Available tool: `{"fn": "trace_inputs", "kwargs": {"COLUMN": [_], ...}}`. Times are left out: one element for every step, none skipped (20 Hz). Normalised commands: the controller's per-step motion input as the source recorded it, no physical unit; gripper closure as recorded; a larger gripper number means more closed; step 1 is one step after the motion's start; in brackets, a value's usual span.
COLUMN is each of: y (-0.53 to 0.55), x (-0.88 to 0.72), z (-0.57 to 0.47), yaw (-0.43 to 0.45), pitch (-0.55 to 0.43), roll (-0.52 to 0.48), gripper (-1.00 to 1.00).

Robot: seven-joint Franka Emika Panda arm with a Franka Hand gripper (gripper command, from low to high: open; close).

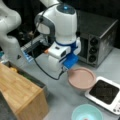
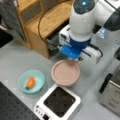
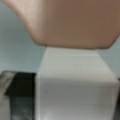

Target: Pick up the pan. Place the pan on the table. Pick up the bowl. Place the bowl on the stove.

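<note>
Robot arm w/ pan in hand: the gripper sits at the pan's rim, on the side toward the arm, in both front views. In the wrist view the pan's pale handle fills the middle of the frame, running straight up to the pink body, w/ dark fingers flanking it on each side; the gripper looks pinched on that handle.

The pan is off the stove, just beside the stove's edge over the grey surface. Whether it rests on the surface or hangs just above it can't be told. The stove's black top is bare.

The teal bowl, w/ an orange item inside, stands on the surface left of the pan in a front view, untouched. A wooden box and a silver toaster oven sit farther off.

Handling, as a judgement: the pan looks rigid, prob. light, smooth & a bit slippery. The short flat handle is the natural hold, though held there the pan would tend to tip away from the gripper, so a firm squeeze suits.
</note>
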Motion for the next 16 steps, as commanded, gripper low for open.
{"fn": "trace_inputs", "kwargs": {"y": [-0.09,-0.09,-0.09,-0.09,-0.09,-0.1,-0.11,-0.12,-0.12,-0.12,-0.13,-0.13,-0.13,-0.13,-0.12,-0.12], "x": [-0.19,-0.15,-0.13,-0.12,-0.13,-0.14,-0.15,-0.16,-0.17,-0.18,-0.2,-0.24,-0.25,-0.28,-0.28,-0.29], "z": [-0.06,-0.05,-0.05,-0.05,-0.05,-0.08,-0.1,-0.14,-0.17,-0.19,-0.2,-0.22,-0.22,-0.21,-0.2,-0.19], "yaw": [0.128,0.129,0.09,0.081,0.076,0.073,0.073,0.076,0.083,0.092,0.103,0.104,0.106,0.103,0.105,0.107], "pitch": [-0.163,-0.157,-0.191,-0.195,-0.197,-0.201,-0.208,-0.211,-0.212,-0.206,-0.199,-0.187,-0.182,-0.173,-0.172,-0.173], "roll": [0.002,0.001,-0.003,-0.004,-0.006,-0.009,-0.013,-0.023,-0.037,-0.051,-0.055,-0.049,-0.049,-0.046,-0.047,-0.044], "gripper": [1.0,1.0,1.0,1.0,1.0,1.0,1.0,1.0,1.0,1.0,1.0,1.0,1.0,1.0,1.0,1.0]}}
